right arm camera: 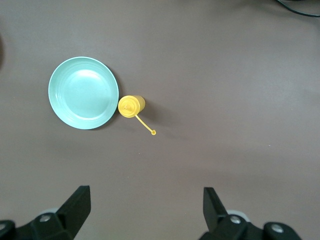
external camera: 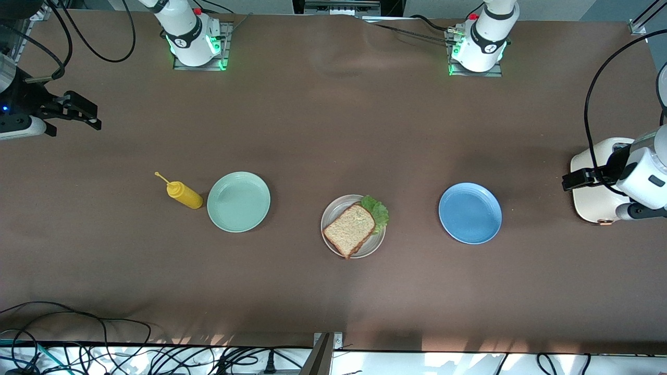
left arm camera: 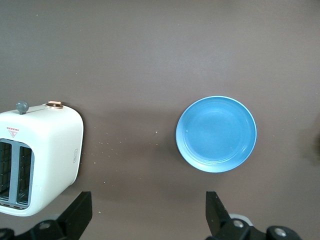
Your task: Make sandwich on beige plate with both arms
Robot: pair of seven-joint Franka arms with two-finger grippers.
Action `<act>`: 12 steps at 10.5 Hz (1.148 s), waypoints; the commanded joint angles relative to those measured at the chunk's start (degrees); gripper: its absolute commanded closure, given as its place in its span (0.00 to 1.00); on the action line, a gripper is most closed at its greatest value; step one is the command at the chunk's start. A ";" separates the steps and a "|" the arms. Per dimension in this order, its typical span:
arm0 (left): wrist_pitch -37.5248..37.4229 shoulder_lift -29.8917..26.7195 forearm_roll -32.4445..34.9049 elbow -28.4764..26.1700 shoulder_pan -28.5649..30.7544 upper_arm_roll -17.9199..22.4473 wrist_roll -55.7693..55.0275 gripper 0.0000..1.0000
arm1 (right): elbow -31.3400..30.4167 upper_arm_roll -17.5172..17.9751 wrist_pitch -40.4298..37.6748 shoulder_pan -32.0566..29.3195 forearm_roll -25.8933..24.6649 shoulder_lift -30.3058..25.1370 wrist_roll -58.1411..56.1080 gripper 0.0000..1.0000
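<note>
The beige plate [external camera: 334,211] sits mid-table between two other plates. On it lies the sandwich: a brown toast slice [external camera: 349,228] with a ruffled green lettuce leaf [external camera: 377,211] sticking out from under its edge. My left gripper [external camera: 569,181] [left arm camera: 148,210] hangs open and empty over the table beside the toaster, at the left arm's end. At the right arm's end, my right gripper [external camera: 94,117] [right arm camera: 147,207] is open and empty too, above bare tabletop. Both grippers are well away from the beige plate.
A blue plate [external camera: 470,213] [left arm camera: 216,134] lies toward the left arm's end, and a white toaster [external camera: 594,200] [left arm camera: 40,157] stands past it. Toward the right arm's end are a mint-green plate [external camera: 238,201] [right arm camera: 83,92] and a yellow squeeze bottle [external camera: 184,194] [right arm camera: 131,106] standing upright.
</note>
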 commanded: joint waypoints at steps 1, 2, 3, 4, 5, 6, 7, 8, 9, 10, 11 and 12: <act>-0.76 -0.87 -4.22 0.14 2.11 -0.04 1.86 0.00 | 1.61 0.22 -1.34 0.07 -0.54 0.79 0.19 0.00; -0.67 -0.87 -6.16 0.14 0.55 1.97 1.86 0.00 | 1.61 0.22 -1.34 0.07 -0.45 0.96 0.10 0.00; -0.67 -1.04 -6.52 0.14 -5.04 7.55 1.86 0.00 | 1.61 0.22 -1.25 0.07 -0.62 1.05 0.19 0.00; -0.67 -2.00 -8.35 0.14 -10.49 14.40 1.86 0.00 | 1.61 0.22 -0.99 0.07 -0.62 1.05 0.10 0.00; -0.50 -2.36 -11.59 0.14 -12.54 18.21 1.94 0.00 | 1.61 0.22 -1.07 -0.02 -0.71 1.05 0.10 0.00; -0.23 -3.14 -14.50 0.14 -14.13 20.59 2.81 0.00 | 1.61 0.22 -1.08 -0.02 -0.71 1.14 0.10 0.00; -0.23 -4.20 -14.79 -0.99 -19.45 26.10 4.82 0.00 | 1.61 0.22 -1.08 0.07 -0.71 1.58 0.10 0.00; -0.23 -4.55 -15.05 -1.18 -21.94 29.46 5.54 0.00 | 1.61 0.22 -1.16 0.07 -0.63 1.67 0.19 0.00; -0.23 -4.91 -14.97 -1.27 -21.88 29.50 5.55 0.00 | 1.61 0.22 -1.16 0.16 -0.71 1.76 0.10 0.00; -0.23 -5.26 -15.05 -2.05 -21.71 29.32 5.55 0.00 | 1.70 0.22 -1.25 0.07 -0.71 1.67 0.10 0.00; -0.23 -5.35 -15.05 -2.15 -21.62 29.06 5.55 0.00 | 1.70 0.22 -1.34 0.07 -0.71 1.67 0.02 0.00; -0.23 -5.26 -15.05 -1.63 -21.62 29.06 5.55 0.00 | 1.88 0.22 -1.34 0.07 -0.71 1.67 0.10 0.00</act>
